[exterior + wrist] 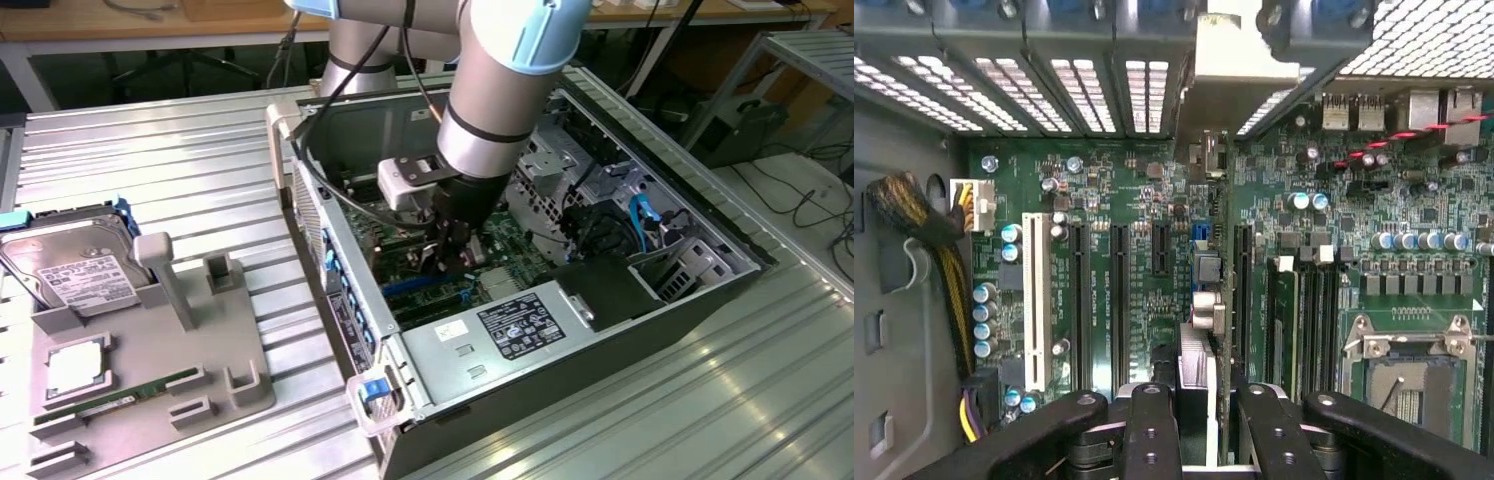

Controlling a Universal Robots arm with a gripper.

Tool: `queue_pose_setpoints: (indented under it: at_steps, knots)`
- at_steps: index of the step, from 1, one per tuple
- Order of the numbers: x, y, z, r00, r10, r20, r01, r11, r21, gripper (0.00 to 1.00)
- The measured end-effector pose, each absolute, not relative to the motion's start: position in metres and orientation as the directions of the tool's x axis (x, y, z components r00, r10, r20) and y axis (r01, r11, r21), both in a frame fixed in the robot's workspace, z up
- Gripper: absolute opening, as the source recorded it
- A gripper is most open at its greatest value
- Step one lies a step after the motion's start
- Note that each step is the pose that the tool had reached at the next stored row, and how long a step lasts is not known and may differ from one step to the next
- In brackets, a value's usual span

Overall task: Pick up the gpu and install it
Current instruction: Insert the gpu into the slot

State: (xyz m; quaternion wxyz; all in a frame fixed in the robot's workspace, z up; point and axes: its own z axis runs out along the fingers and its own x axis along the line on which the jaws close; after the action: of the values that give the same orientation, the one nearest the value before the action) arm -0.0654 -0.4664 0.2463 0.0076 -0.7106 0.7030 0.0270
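Your gripper [1206, 425] pinches the gpu [1206, 300] edge-on over the motherboard [1144, 300] (inside the PC case [641, 340]); keep it vertical, bracket [1232, 65] lined w/ rear slot.

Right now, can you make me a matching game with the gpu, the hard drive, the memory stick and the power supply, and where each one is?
Things
1. gpu
2. hard drive
3. memory stick
4. power supply

Places
A. standing on edge in a groove of the gray holder
B. gripped in the hand, over the green motherboard
C. propped up at the gray holder's far end, on the exterior view's left
D. mounted in a corner of the computer case

Pairs: 1-B, 2-C, 3-A, 4-D
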Motion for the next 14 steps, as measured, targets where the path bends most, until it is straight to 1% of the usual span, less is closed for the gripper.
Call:
queue_pose_setpoints:
  at_steps: [14]
  knots:
    - [-0.0736,-0.4664,0.2445,0.010,-0.999,-0.049,-1.000,-0.011,0.027,0.28]
